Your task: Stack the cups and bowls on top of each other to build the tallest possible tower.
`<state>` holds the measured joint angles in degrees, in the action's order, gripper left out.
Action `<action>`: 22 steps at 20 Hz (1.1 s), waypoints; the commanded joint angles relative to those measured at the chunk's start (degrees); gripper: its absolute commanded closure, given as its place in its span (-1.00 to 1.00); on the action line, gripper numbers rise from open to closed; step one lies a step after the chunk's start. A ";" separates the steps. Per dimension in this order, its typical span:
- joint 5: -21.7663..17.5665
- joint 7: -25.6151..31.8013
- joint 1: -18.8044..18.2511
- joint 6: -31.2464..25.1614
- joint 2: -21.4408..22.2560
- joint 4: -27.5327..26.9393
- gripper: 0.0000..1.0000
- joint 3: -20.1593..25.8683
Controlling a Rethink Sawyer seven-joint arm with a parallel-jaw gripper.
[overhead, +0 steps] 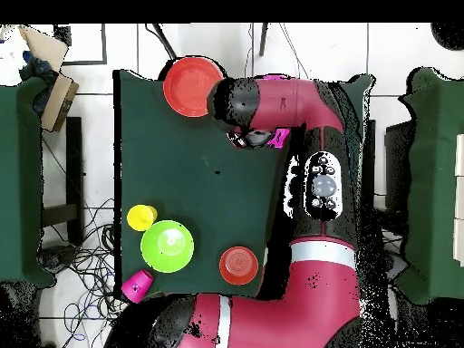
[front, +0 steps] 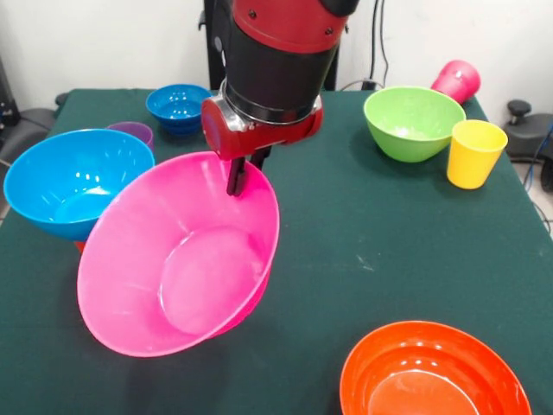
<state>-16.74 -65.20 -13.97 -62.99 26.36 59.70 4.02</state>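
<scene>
My gripper (front: 238,177) is shut on the far rim of the very large pink bowl (front: 181,259) and holds it tilted, its opening towards the front camera. In the overhead view the arm hides all but a pink sliver (overhead: 279,138). The medium blue bowl (front: 73,181) stands to its left, with an orange sliver (front: 79,246) under it. Behind are the purple cup (front: 131,132) and the small blue bowl (front: 177,105). The lime green bowl (front: 413,121), the yellow cup (front: 473,151) and the magenta cup (front: 456,79), on its side, are far right. The large orange bowl (front: 432,372) is near right.
In the overhead view a small orange bowl (overhead: 238,264) sits near the robot's base, next to the green bowl (overhead: 168,246); the arm hides it in the front view. The dark green table (front: 363,251) ends just right of the yellow cup.
</scene>
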 commanded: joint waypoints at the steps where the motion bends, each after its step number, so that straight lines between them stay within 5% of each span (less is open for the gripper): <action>1: 0.16 2.01 -1.33 -5.33 1.18 -0.60 1.00 3.58; 22: 2.10 0.86 -1.32 -13.85 -0.74 -9.34 1.00 4.96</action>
<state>-15.59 -65.20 -14.13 -71.82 26.86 53.37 4.11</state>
